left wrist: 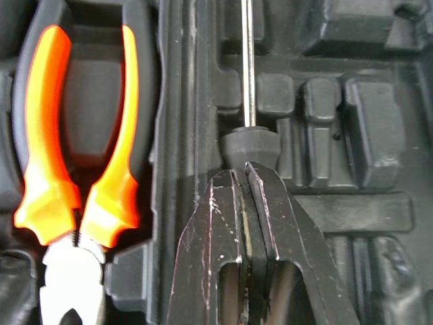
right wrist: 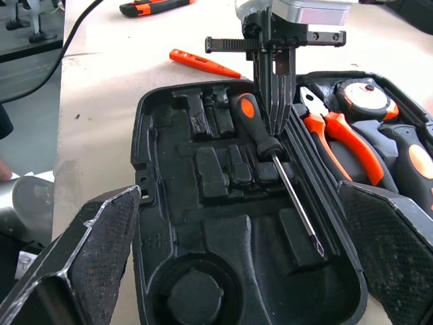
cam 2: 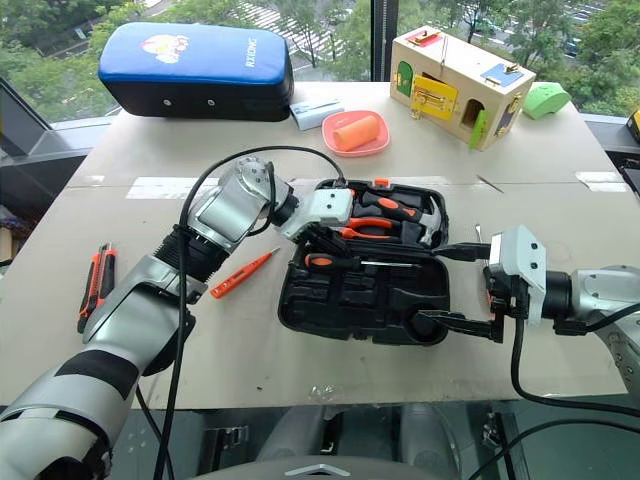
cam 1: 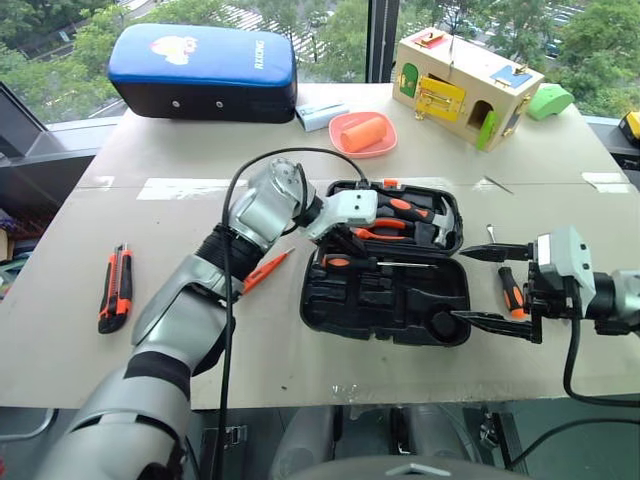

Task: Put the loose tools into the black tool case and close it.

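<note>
Wide-open, my right gripper (cam 1: 490, 285) hovers beside the case (cam 1: 385, 300), near a screwdriver (cam 1: 511, 291) on the table (cam 1: 60, 360). Left gripper (right wrist: 274, 101), fingers pressed together, touches a second screwdriver (right wrist: 267, 145) lying in the open case by the pliers (right wrist: 335, 132). Tester (cam 1: 265, 270) and knife (cam 1: 116, 288) lie outside, left.

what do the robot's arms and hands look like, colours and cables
Both arms are silver-grey metal with black ribbed joint sections. Each ends in a white block carrying the hand: left hand, right hand. Fingers are black, tapered, with textured pads. A black cable loops along each arm.
</note>
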